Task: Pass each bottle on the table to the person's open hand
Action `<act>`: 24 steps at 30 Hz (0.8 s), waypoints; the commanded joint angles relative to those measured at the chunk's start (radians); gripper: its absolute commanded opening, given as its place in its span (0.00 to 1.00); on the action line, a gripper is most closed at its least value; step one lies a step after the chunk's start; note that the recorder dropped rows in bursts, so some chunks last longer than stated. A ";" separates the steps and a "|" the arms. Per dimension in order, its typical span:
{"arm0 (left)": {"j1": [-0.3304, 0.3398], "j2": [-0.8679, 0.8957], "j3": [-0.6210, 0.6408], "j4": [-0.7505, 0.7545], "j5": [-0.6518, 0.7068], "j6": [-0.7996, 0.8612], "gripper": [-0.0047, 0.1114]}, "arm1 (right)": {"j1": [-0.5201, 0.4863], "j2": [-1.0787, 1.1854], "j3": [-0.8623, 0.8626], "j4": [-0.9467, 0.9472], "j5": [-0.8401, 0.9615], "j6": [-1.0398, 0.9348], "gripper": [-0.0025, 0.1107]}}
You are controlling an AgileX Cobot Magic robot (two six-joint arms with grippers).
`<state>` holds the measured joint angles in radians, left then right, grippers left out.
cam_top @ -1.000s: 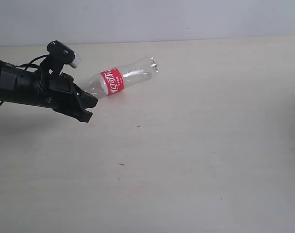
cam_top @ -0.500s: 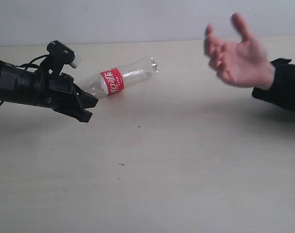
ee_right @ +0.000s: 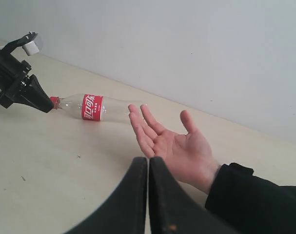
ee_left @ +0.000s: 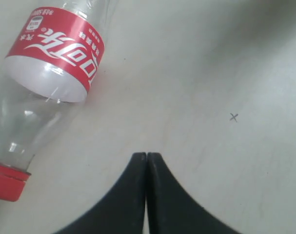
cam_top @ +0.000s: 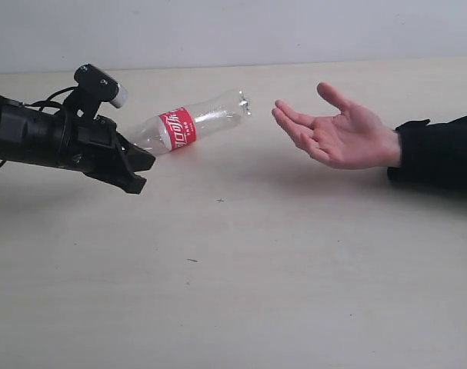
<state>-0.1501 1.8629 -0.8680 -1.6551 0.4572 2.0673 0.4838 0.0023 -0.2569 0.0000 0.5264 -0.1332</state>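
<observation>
Btw bottle (cam_top: 191, 125), hand (cam_top: 333, 137): open table (cam_top: 258, 165).

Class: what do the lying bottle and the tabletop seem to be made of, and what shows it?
Bottle: probably clear, glossy plastic; it is see-through and shows glints. Table: matte pale beige, perhaps laminate or painted board; no grain or shine shows.
</observation>
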 commanded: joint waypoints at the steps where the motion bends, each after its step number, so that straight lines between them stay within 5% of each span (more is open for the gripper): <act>1: 0.002 -0.002 -0.004 -0.001 0.009 -0.005 0.06 | 0.004 -0.002 0.006 0.000 -0.014 0.002 0.04; 7: 0.002 -0.002 -0.004 -0.001 0.009 -0.017 0.06 | 0.004 -0.002 0.006 0.000 -0.014 0.002 0.04; 12: 0.002 -0.006 -0.060 0.104 -0.031 -0.225 0.06 | 0.004 -0.002 0.006 0.000 -0.014 0.002 0.04; 16: 0.002 -0.012 -0.196 0.423 -0.062 -0.578 0.06 | 0.004 -0.002 0.006 0.000 -0.014 0.002 0.04; 18: 0.002 -0.007 -0.298 0.707 -0.024 -0.865 0.06 | 0.004 -0.002 0.006 0.000 -0.014 0.002 0.04; 24: 0.000 0.082 -0.692 1.419 0.334 -1.521 0.04 | 0.004 -0.002 0.006 0.000 -0.014 0.002 0.04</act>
<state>-0.1501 1.9028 -1.4072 -0.5163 0.6266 0.8002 0.4838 0.0023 -0.2569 0.0000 0.5264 -0.1332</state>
